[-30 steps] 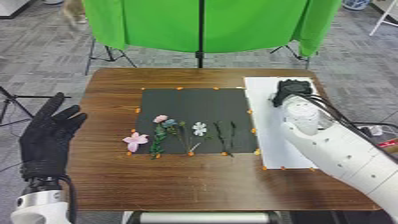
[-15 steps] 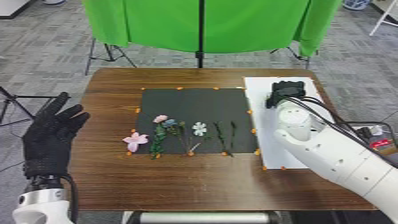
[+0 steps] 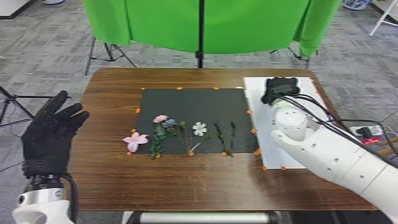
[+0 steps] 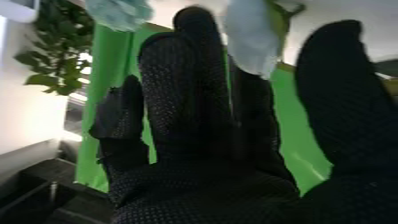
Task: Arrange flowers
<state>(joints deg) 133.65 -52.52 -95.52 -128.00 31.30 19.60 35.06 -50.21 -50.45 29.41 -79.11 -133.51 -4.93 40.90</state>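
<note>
Over the white board (image 3: 277, 120), my right hand (image 3: 281, 89) is seen from above. The right wrist view shows my right hand (image 4: 195, 165) open, its fingers and thumb extended. A pale petal-like piece (image 4: 251, 37) overlaps one finger, and a pale teal bloom (image 4: 120, 12) is beside the fingers; whether they touch the hand I cannot tell. On the dark mat (image 3: 191, 102) lie a small pink flower (image 3: 160, 119), a blue flower (image 3: 170, 123), a white flower (image 3: 200, 128) and dark green stems (image 3: 220, 137). A larger pink flower (image 3: 135, 141) lies across its left edge. My left hand (image 3: 49, 135) stands open left of the table.
Small orange markers line the mat and board on the brown table (image 3: 178, 182). Behind the far edge hangs a green cloth (image 3: 147, 25) on a dark stand. Cables run along the right arm. A leafy plant (image 4: 58, 50) shows in the right wrist view.
My right hand has moved slightly left over the white board, and its forearm has shifted with it. The left hand has barely moved. The flowers on the mat lie as before.
</note>
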